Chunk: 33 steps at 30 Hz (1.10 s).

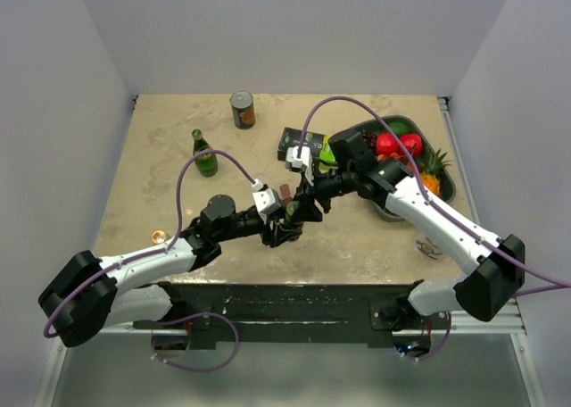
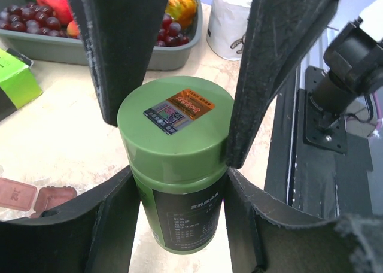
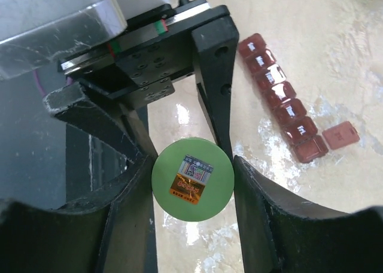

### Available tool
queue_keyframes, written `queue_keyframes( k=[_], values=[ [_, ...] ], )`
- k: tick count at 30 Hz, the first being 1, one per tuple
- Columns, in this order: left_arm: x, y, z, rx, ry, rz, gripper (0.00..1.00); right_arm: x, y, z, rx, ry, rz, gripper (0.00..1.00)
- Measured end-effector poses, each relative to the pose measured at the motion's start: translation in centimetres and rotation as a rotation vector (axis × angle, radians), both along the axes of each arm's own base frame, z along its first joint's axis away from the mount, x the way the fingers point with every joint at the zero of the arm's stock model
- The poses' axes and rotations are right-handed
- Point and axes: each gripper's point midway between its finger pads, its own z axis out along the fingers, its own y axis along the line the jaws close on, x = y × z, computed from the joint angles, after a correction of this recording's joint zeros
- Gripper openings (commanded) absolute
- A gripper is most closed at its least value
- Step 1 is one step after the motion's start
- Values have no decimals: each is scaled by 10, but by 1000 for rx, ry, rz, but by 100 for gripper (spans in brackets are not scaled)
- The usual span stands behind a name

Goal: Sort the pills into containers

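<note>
A green pill bottle (image 2: 179, 219) with a stickered green cap (image 3: 192, 178) is held upright above the table (image 1: 291, 211). My left gripper (image 2: 179, 177) is shut on the bottle's body from the side. From above, my right gripper (image 3: 192, 165) has both fingers (image 2: 281, 57) pressed against the cap's rim. The containers, a maroon strip of small square compartments (image 3: 278, 96), lie flat on the table, with one loose maroon square (image 3: 341, 135) at the strip's end. No pills show; the bottle is capped.
A dark tray of fruit (image 1: 446, 188) sits at the back right, with a black-and-lime box (image 1: 299, 144) beside it. A can (image 1: 243, 109) and a green glass bottle (image 1: 205, 154) stand at the back left. A white cup (image 1: 430, 245) is near the right arm.
</note>
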Motion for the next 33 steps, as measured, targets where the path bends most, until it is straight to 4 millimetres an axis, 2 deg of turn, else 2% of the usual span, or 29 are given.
queue_keyframes(
  k=[3, 6, 11, 13, 14, 15, 16, 19, 22, 29, 31, 33],
  values=[
    [-6, 0, 0, 11, -23, -38, 0, -8, 0, 0, -9, -21, 105, 16],
    [-13, 0, 1, 16, -54, -94, 0, -18, -1, 3, -21, -80, 285, 13],
    [-29, -2, -1, 25, -74, -203, 0, -35, -3, 0, -23, -159, 541, 16],
    [-36, -3, -3, 36, -72, -247, 0, -41, -3, -1, -31, -178, 615, 35],
    [-37, -3, -4, 41, -72, -261, 0, -43, -3, -2, -35, -186, 647, 52],
    [-38, -3, -4, 45, -72, -268, 0, -44, -3, -3, -38, -188, 663, 62],
    [-39, -3, -5, 50, -76, -274, 0, -45, -3, -4, -39, -190, 678, 79],
    [-41, -2, -8, 60, -74, -284, 0, -45, -4, -3, -44, -197, 678, 95],
    [-42, -1, -12, 73, -58, -283, 0, -40, -4, 7, -43, -230, 629, 99],
    [-27, 1, -12, 79, -50, -191, 0, -22, -8, 63, 46, -302, 384, 99],
    [-23, 2, -10, 69, -42, -152, 0, -19, -13, 69, 70, -280, 308, 99],
    [-18, 4, -6, 50, -36, -110, 0, -15, -15, 65, 75, -242, 233, 99]
  ],
)
